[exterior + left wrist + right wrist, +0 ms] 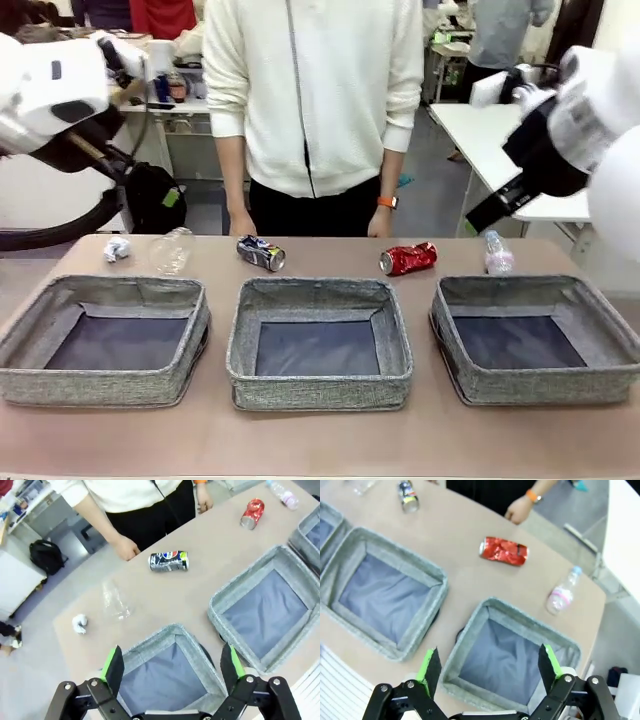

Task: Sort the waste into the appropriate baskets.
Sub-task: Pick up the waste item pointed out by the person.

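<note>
Five waste items are found lying in a row on the smooth tan worktop (320, 440), beyond the baskets and apart from them.

The dark blue soda can (168, 561) lies on its side behind the middle basket (315, 290). Its print is blurred; a round red-white-blue emblem is possibly shown, but no wording can be read. The red soda can (503, 551), crumpled and dented, lies between the middle basket and the right basket (535, 288). A pink label band is seen on the small clear bottle (561, 594) behind the right basket; its text is too small to read. The clear label-free bottle (115, 601) and the crumpled white paper wad (79, 623) lie behind the left basket (105, 292).

The baskets are rectangular, of grey woven fabric, with low soft walls and dark flat bottoms.

The left fingers (114, 670) are spread wide above the left basket, nothing held. The right fingers (432, 670) are likewise released above the right basket.
</note>
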Robot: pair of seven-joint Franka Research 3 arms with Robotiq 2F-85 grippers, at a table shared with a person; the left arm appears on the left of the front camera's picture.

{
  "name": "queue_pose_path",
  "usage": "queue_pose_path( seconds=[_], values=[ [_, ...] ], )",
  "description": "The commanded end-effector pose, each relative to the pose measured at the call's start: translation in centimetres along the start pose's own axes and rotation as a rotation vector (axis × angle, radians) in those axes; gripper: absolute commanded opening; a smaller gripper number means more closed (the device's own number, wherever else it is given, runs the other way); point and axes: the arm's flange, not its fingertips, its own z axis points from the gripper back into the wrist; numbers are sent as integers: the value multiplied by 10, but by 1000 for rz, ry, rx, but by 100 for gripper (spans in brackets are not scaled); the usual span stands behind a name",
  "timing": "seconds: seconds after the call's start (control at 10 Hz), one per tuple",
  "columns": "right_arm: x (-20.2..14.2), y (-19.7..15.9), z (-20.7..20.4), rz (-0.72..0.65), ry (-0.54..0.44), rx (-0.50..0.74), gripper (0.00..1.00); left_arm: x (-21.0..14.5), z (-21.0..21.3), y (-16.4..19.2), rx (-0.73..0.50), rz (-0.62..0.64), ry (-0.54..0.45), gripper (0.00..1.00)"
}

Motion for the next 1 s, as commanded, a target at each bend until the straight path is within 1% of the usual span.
queue_pose_path(
  seconds=[0.0,0.1,0.2,0.3,0.4,0.5,0.6,0.7,0.8,0.9],
  values=[
    [2,-2,-6,0,2,3,100,-9,-44,6,-27,-3,92,100],
    [-14,10,-18,75,39,235,100,0,0,0,0,0,0,100],
    [-27,7,-9,-33,9,434,100,-10,-4,2,-351,89,30,100],
    [-40,7,12,-331,-9,672,100,-17,6,14,-595,212,-15,100],
    [-54,10,23,-388,-80,949,100,-26,17,29,-810,366,-64,100],
    [-73,8,26,-518,-121,1095,100,-44,19,43,-957,545,-76,100],
    [-89,2,22,-656,-107,1170,100,-66,17,41,-1027,607,-63,100],
    [-103,-6,14,-784,-107,1251,100,-90,14,40,-1127,677,-88,100],
    [-112,-15,5,-886,-125,1296,100,-108,7,40,-1190,743,-120,100],
    [-117,-20,-5,-930,-103,1281,100,-119,0,44,-1224,781,-162,100]
  ],
)
